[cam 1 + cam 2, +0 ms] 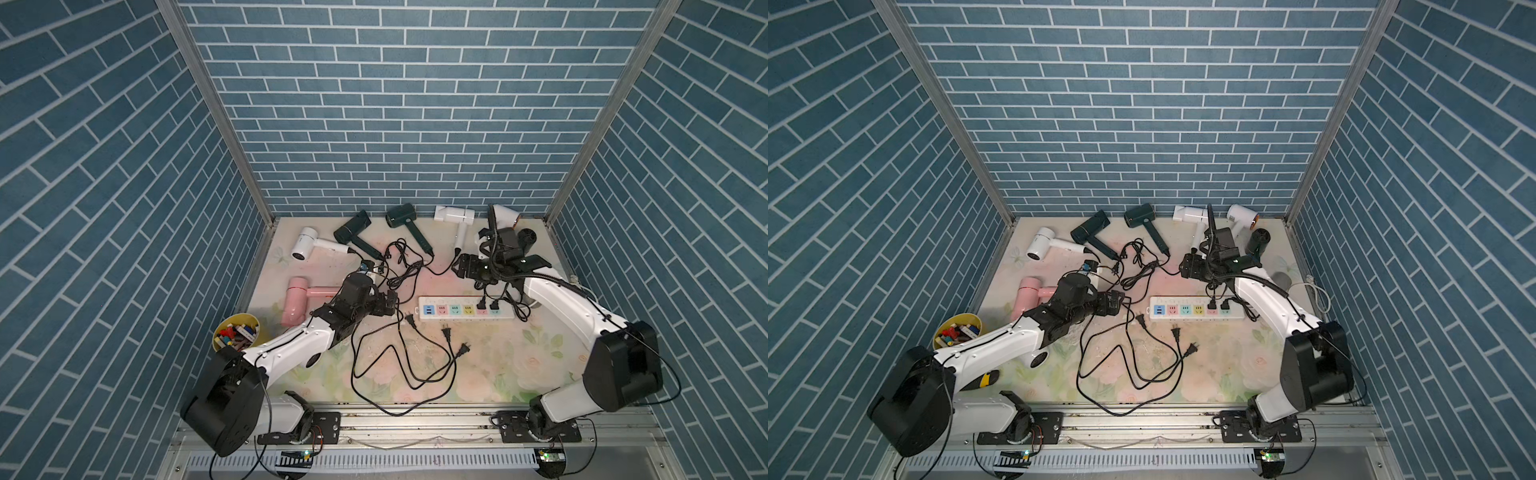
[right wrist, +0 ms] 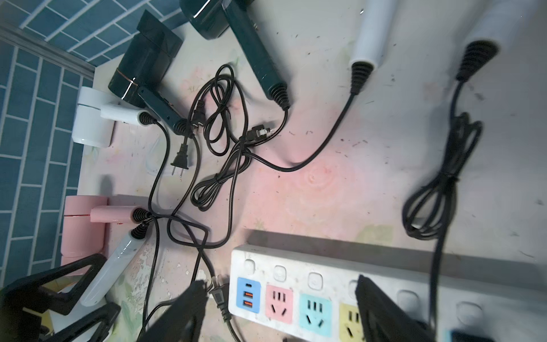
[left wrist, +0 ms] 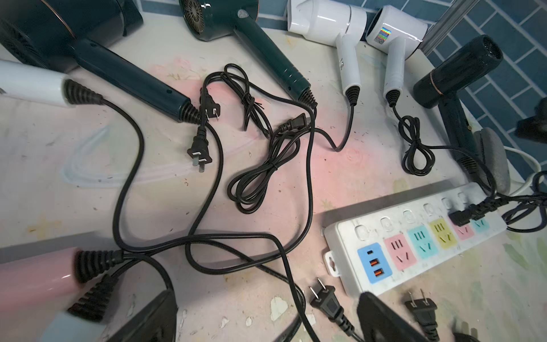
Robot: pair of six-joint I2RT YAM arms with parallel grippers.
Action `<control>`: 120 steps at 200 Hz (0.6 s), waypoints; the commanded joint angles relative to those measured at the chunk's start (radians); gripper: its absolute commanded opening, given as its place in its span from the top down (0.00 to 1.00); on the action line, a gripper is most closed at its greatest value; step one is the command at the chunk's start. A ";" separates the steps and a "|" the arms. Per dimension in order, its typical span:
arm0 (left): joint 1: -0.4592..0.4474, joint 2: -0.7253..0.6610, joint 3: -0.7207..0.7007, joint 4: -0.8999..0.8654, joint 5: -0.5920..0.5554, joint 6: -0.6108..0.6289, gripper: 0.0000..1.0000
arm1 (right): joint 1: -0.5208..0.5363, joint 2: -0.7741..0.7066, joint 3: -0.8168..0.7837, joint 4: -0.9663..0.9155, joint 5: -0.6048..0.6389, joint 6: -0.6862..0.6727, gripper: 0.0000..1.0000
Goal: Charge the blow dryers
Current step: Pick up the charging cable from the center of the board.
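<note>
Several blow dryers lie along the back of the table: white, dark green, dark green, white, and a pink one at the left. Their black cords tangle mid-table. The white power strip has two plugs in its right-end sockets. My left gripper is open low over the table, with a loose plug lying to its right. My right gripper hangs open above the strip's left half, holding nothing.
Two more loose plugs lie in front of the strip. A yellow cup of small coloured pieces stands at the front left. A grey cylinder sits behind my right arm. A black dryer lies at the back right.
</note>
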 commanded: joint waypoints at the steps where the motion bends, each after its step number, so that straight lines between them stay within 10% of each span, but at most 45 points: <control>1: 0.012 0.039 0.061 -0.060 0.119 0.023 0.01 | 0.005 0.070 0.062 -0.065 -0.040 -0.033 0.21; 63: 0.011 0.185 0.257 -0.274 0.060 0.116 0.06 | 0.004 0.254 0.197 -0.065 -0.001 0.030 0.45; 120: 0.002 0.401 0.502 -0.473 0.036 0.145 0.13 | -0.002 0.340 0.269 -0.084 0.031 0.012 0.47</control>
